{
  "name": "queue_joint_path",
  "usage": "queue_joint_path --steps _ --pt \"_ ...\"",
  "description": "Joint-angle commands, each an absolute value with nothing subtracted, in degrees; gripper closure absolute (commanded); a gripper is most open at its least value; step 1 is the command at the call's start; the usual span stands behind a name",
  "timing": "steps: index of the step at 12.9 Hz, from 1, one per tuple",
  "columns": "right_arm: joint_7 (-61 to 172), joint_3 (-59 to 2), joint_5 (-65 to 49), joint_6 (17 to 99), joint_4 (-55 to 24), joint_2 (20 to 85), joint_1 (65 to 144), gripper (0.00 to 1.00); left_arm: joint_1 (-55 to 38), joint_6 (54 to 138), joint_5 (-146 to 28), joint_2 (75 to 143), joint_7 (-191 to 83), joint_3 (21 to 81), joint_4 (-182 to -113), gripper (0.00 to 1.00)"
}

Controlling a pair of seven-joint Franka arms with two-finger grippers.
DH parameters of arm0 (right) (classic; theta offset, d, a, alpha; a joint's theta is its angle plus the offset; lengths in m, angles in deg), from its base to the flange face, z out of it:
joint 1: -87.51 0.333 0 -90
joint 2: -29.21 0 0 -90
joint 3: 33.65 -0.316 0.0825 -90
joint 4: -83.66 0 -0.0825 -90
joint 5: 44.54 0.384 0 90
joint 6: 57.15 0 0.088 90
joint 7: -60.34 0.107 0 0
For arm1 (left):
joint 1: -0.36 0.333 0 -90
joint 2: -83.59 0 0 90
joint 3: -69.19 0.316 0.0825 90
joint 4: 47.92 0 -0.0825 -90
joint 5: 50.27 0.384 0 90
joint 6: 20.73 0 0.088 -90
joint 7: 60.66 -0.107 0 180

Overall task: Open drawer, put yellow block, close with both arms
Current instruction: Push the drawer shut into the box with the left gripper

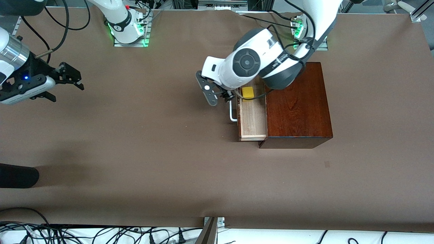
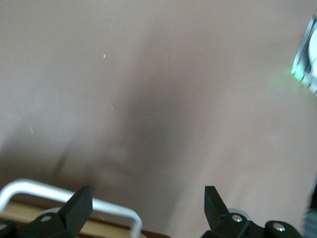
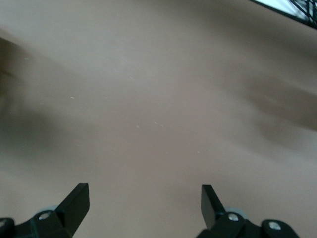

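The drawer (image 1: 252, 118) is pulled out of the dark mahogany box (image 1: 298, 105) toward the right arm's end of the table. The yellow block (image 1: 248, 92) lies inside the drawer, at its end farther from the front camera. The white handle (image 1: 232, 113) is on the drawer's front and also shows in the left wrist view (image 2: 64, 196). My left gripper (image 1: 228, 96) (image 2: 147, 198) is open and empty, just above the handle's farther end. My right gripper (image 1: 67, 92) (image 3: 143, 198) is open and empty over bare table at the right arm's end, where that arm is moving.
The brown table cover (image 1: 152, 152) runs wide around the box. The arm bases with green lights (image 1: 130, 32) (image 1: 300, 32) stand along the top edge. A dark object (image 1: 17, 176) lies at the right arm's end. Cables (image 1: 101, 234) run along the front edge.
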State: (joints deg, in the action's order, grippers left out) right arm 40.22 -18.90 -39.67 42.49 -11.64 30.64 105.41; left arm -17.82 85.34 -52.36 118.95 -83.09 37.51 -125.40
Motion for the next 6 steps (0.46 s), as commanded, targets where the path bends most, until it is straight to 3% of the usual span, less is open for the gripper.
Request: queue_joint_path --steps 1,6 --pt "42.2 -18.4 -41.4 42.8 -13.3 29.4 105.3 0.0 -19.1 87.4 -46.5 123.9 -98.3 37.6 -123.1 0.0" --pt "42.9 -18.2 -42.3 42.5 -12.9 29.0 105.3 0.0 -21.0 88.7 -31.7 126.1 -103.4 37.7 -125.9 0.0"
